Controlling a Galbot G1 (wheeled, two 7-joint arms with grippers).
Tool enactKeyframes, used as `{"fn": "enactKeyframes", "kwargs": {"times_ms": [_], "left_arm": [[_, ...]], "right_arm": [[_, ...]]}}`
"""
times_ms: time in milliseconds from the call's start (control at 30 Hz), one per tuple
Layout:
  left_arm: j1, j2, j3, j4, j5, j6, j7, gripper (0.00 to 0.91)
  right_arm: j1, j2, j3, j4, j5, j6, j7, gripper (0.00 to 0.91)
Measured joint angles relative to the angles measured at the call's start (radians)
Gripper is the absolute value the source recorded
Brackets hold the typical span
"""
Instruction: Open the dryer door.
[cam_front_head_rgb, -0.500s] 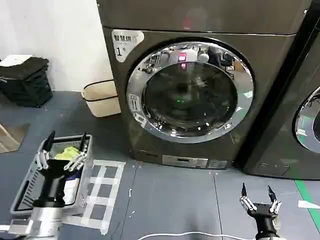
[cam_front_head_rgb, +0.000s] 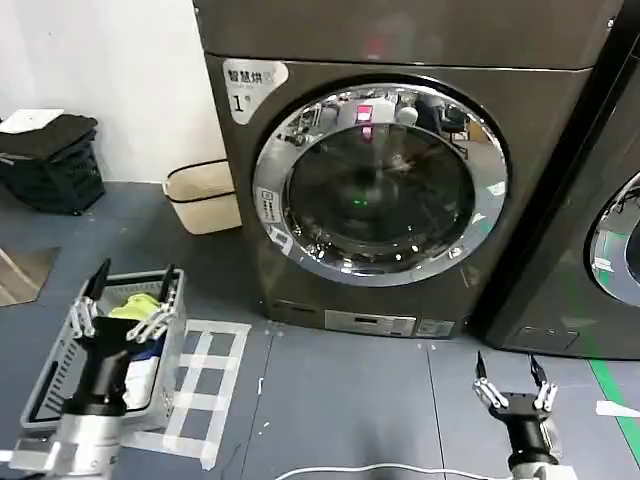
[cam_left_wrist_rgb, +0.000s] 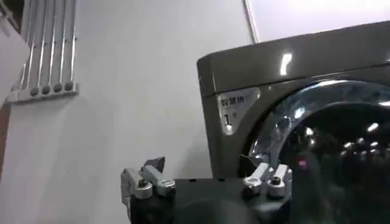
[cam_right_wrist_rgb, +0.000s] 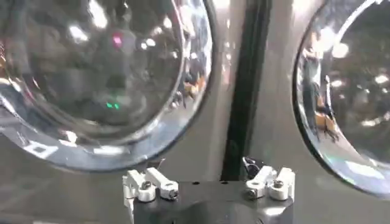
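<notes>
The dryer door (cam_front_head_rgb: 380, 185) is a round porthole with a wide chrome rim and dark glass, closed flat against the grey-brown machine that carries a white "1" sticker (cam_front_head_rgb: 240, 100). It also appears in the left wrist view as the dryer door (cam_left_wrist_rgb: 341, 140) and in the right wrist view as the dryer door (cam_right_wrist_rgb: 103, 79). My right gripper (cam_front_head_rgb: 511, 373) hovers low over the floor, well below and to the right of the door, open with nothing between its fingers. My left gripper (cam_front_head_rgb: 128, 292) stands open over a basket at the left, far from the door.
A grey basket (cam_front_head_rgb: 55, 375) with yellow and white items sits on the floor at left. A beige bin (cam_front_head_rgb: 203, 195) stands beside the machine. A darker neighbouring machine (cam_front_head_rgb: 600, 260) stands at right. White tape marks (cam_front_head_rgb: 205, 385) and a cable (cam_front_head_rgb: 350, 468) lie on the floor.
My right gripper has shifted slightly up and to the left. The left gripper and the door look the same.
</notes>
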Motion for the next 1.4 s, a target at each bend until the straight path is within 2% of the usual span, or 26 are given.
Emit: {"fn": "enactKeyframes", "kwargs": {"times_ms": [167,433,633,1100,1400], "left_arm": [[-0.001,0.008,-0.006,-0.009,0.0,0.004,0.002,0.907],[0.007,0.008,-0.017,-0.018,0.002,0.006,0.002,0.907],[0.023,0.007,-0.024,-0.025,0.005,0.006,0.002,0.907],[0.036,-0.002,-0.032,-0.036,0.011,0.007,0.002,0.907],[0.033,-0.008,-0.03,-0.042,0.022,0.007,0.006,0.907]], "right_arm": [[0.062,-0.059,-0.028,-0.009,0.019,-0.036,0.0,0.907],[0.23,-0.138,-0.104,-0.06,0.037,-0.046,-0.004,0.907],[0.352,-0.184,-0.184,-0.108,0.077,-0.061,-0.012,0.907],[0.623,-0.308,-0.37,-0.248,0.234,-0.029,-0.09,0.907],[0.773,-0.323,-0.472,-0.36,0.303,-0.023,-0.139,0.907]]}}
